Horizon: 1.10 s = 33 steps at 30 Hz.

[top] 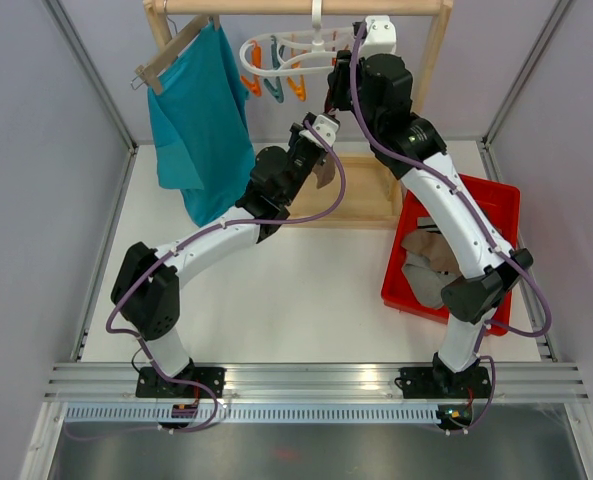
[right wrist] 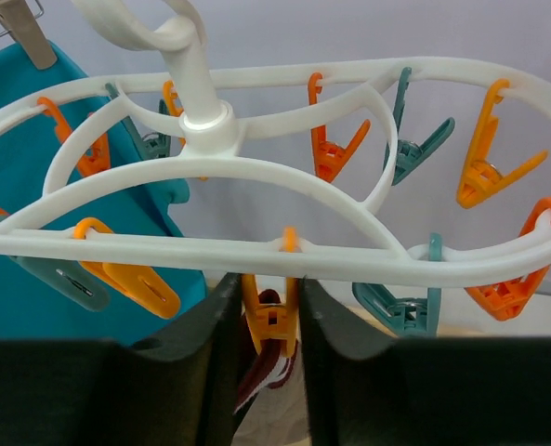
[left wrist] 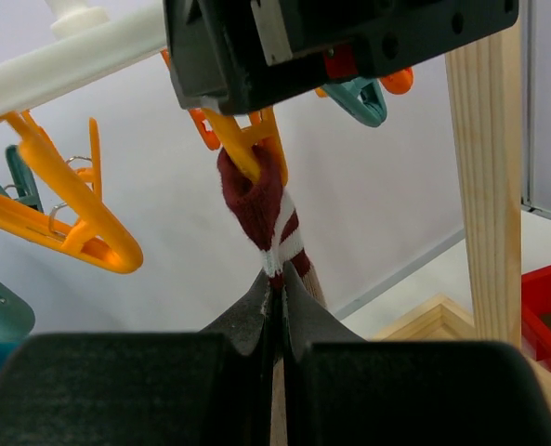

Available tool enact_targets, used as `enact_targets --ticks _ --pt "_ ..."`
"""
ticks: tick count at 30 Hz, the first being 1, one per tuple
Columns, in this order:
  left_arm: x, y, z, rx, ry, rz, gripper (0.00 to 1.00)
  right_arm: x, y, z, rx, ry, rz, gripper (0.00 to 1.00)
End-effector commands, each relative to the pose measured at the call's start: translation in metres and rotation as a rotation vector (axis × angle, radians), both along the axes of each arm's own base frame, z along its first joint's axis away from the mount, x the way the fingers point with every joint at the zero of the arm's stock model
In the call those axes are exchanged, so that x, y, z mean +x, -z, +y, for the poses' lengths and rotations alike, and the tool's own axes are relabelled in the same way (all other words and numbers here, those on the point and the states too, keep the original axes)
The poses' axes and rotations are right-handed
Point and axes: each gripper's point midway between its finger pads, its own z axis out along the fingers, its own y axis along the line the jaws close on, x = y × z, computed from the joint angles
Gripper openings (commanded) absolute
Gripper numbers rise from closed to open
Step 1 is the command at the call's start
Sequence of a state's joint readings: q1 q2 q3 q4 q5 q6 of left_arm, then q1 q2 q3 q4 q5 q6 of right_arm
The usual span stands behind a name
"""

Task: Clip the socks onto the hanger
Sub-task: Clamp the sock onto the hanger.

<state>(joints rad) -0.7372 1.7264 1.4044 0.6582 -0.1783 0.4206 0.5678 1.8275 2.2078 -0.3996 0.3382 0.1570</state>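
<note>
Nearest, a red bin (top: 501, 210) on the right of the tabletop (top: 296, 290) holds loose socks (top: 421, 258). Beyond it, above the tabletop, the left jaws are clenched on a dark red sock (left wrist: 256, 200), pinching it just below its white stripes. The sock's cuff sits up in the mouth of an orange clip (right wrist: 268, 311), and the right jaws are loosely either side of that clip. The clip dangles from the front rim of the white hanger (right wrist: 163, 246), which hooks over a wooden rack (top: 276, 6). A teal shirt (top: 201, 120) hangs to the left.
</note>
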Motion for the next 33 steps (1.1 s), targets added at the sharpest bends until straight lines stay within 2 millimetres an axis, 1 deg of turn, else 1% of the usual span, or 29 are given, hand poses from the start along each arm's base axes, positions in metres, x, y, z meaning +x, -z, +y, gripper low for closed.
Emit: enact_targets --ticks 1,3,4,7,10,12,13,14,15,16,17,18,19,20,21,22,23,24,25,26,27,28,29,30,31,32,33 --pt "-0.010 -0.034 0.008 -0.047 -0.004 -0.057 0.02 -0.012 -0.030 -0.003 0.046 -0.007 -0.072 0.42" --pt "-0.010 -0.034 0.008 -0.046 -0.003 -0.054 0.02 -0.014 -0.032 -0.004 0.046 -0.008 -0.073 0.48" --pt "-0.010 -0.034 0.008 -0.049 -0.003 -0.054 0.02 -0.016 -0.034 -0.005 0.049 -0.008 -0.077 0.55" --pt "-0.009 -0.033 0.008 -0.046 -0.004 -0.050 0.02 -0.019 -0.037 -0.006 0.055 -0.013 -0.079 0.65" --pt "-0.007 -0.032 0.009 -0.045 -0.020 -0.034 0.04 -0.025 -0.042 -0.007 0.068 -0.027 -0.078 0.70" --pt "-0.006 -0.031 0.012 -0.051 -0.032 -0.017 0.14 -0.033 -0.046 -0.007 0.085 -0.043 -0.070 0.73" --pt "-0.006 -0.031 0.012 -0.051 -0.032 -0.012 0.21 -0.039 -0.052 -0.012 0.093 -0.043 -0.072 0.73" --pt "-0.007 -0.032 0.014 -0.057 -0.033 -0.008 0.34 -0.043 -0.048 -0.013 0.094 -0.044 -0.051 0.74" --pt "-0.007 -0.029 0.014 -0.047 -0.034 0.006 0.40 -0.047 -0.048 -0.017 0.091 -0.041 -0.041 0.74" --pt "-0.008 -0.029 0.015 -0.047 -0.034 0.013 0.48 -0.058 -0.055 -0.025 0.103 -0.034 -0.047 0.74" --pt "-0.009 -0.029 0.016 -0.050 -0.033 0.019 0.58 -0.060 -0.040 -0.029 0.085 -0.016 -0.005 0.74" --pt "-0.011 -0.031 0.021 -0.057 -0.043 0.026 0.61 -0.063 -0.035 -0.038 0.084 0.019 0.013 0.74" --pt "-0.012 -0.029 0.023 -0.052 -0.050 0.039 0.63 -0.076 -0.040 -0.048 0.094 0.034 0.011 0.74" --pt "-0.013 -0.028 0.025 -0.058 -0.050 0.051 0.66 -0.076 -0.016 -0.055 0.071 0.064 0.070 0.74" --pt "-0.018 -0.033 0.032 -0.073 -0.062 0.054 0.67 -0.080 -0.008 -0.063 0.092 0.086 0.096 0.74" --pt "-0.019 -0.028 0.034 -0.066 -0.068 0.080 0.67 -0.086 0.007 -0.071 0.090 0.093 0.132 0.75" --pt "-0.021 -0.027 0.037 -0.086 -0.071 0.100 0.68 -0.085 0.018 -0.085 0.098 0.122 0.165 0.75" --pt "-0.023 -0.024 0.043 -0.096 -0.088 0.117 0.68 -0.086 0.029 -0.090 0.103 0.120 0.192 0.74" --pt "-0.028 -0.027 0.048 -0.105 -0.091 0.130 0.69 -0.087 0.048 -0.100 0.112 0.139 0.238 0.74" --pt "-0.032 -0.027 0.052 -0.129 -0.088 0.148 0.69 -0.083 0.063 -0.123 0.111 0.191 0.278 0.74" --pt "-0.035 -0.020 0.055 -0.134 -0.094 0.166 0.70 -0.082 0.075 -0.133 0.116 0.207 0.309 0.74" --pt "-0.042 -0.029 0.062 -0.160 -0.089 0.163 0.70 -0.081 0.098 -0.146 0.115 0.245 0.357 0.74" --pt "-0.045 -0.024 0.063 -0.171 -0.085 0.190 0.71 -0.077 0.109 -0.171 0.123 0.309 0.376 0.75" --pt "-0.048 -0.022 0.065 -0.180 -0.081 0.205 0.72 -0.075 0.121 -0.180 0.127 0.325 0.401 0.75" --pt "-0.050 -0.023 0.066 -0.187 -0.075 0.214 0.72 -0.073 0.145 -0.191 0.123 0.357 0.451 0.75" --pt "-0.054 -0.020 0.067 -0.185 -0.069 0.239 0.72 -0.067 0.154 -0.212 0.150 0.405 0.463 0.75" --pt "-0.056 -0.021 0.067 -0.190 -0.062 0.247 0.73 -0.064 0.166 -0.222 0.156 0.429 0.485 0.75"
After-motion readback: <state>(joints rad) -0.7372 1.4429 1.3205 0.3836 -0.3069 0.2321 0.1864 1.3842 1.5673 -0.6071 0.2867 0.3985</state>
